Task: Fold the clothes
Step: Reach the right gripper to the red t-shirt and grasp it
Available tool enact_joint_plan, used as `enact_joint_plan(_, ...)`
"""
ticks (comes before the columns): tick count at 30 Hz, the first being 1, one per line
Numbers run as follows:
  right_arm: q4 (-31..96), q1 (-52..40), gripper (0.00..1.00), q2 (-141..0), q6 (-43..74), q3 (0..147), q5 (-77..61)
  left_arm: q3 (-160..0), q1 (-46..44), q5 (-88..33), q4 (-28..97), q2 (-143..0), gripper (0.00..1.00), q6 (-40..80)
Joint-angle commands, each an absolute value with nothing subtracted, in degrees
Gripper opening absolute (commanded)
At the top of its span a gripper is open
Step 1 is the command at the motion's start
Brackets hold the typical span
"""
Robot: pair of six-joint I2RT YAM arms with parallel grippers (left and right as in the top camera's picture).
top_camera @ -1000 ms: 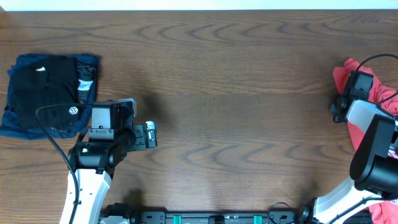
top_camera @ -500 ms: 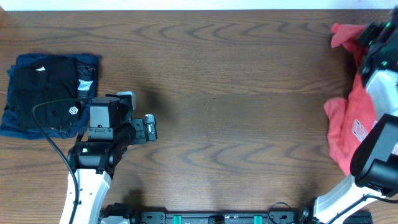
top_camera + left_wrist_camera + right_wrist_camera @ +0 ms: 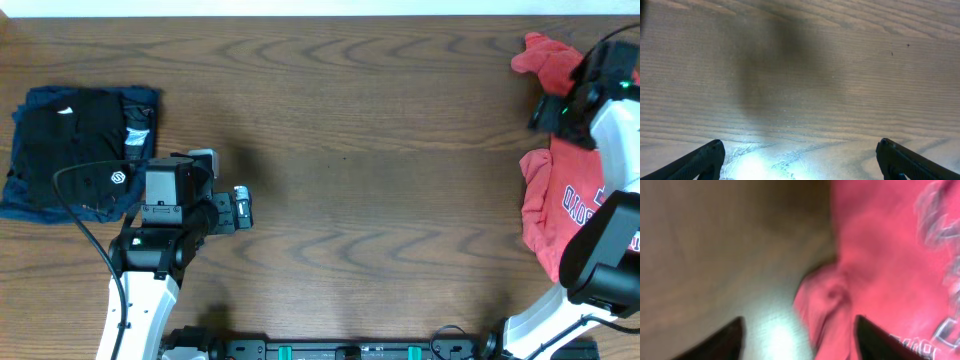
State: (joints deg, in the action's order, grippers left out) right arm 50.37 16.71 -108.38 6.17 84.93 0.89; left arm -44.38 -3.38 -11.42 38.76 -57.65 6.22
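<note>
The clothes [image 3: 570, 205], a coral-red T-shirt with white and navy lettering, lie loosely spread at the table's right edge, with one bunched end [image 3: 545, 55] at the far right corner. My right gripper [image 3: 547, 112] hovers between these two parts. In the right wrist view the right gripper [image 3: 800, 340] is open, and a red fold [image 3: 830, 300] lies under the gap, ungripped. At the near left my left gripper [image 3: 243, 208] hangs open over bare wood; the left wrist view shows only table between its fingertips [image 3: 715, 152].
A stack of folded black and navy garments [image 3: 75, 150] rests at the far left, just beyond the left arm. The wooden table [image 3: 380, 180] stretches between the arms. The shirt runs off the frame's right edge, partly under the right arm.
My right gripper swung toward the table's far side, pulling the bunched shirt out longer, then opened and let it go. The lettering now shows. The left arm barely moved.
</note>
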Motion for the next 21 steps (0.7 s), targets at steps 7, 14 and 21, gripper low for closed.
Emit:
enact_joint_plan(7,51.68,14.33,0.61,-108.33,8.6,71.85,7.51,-45.34,-3.31,-11.53,40.25,-57.56,0.98,6.76)
enact_joint_plan(14,47.05,14.33,0.6,-108.33,9.21,66.26,8.21,-45.34,-3.31,-11.53,40.23,-57.56,0.98,6.76)
enact_joint_plan(21,46.81,14.33,0.01,-108.33,9.19,65.87,8.19,-45.34,-3.31,-11.53,40.25,-57.56,0.98,6.76)
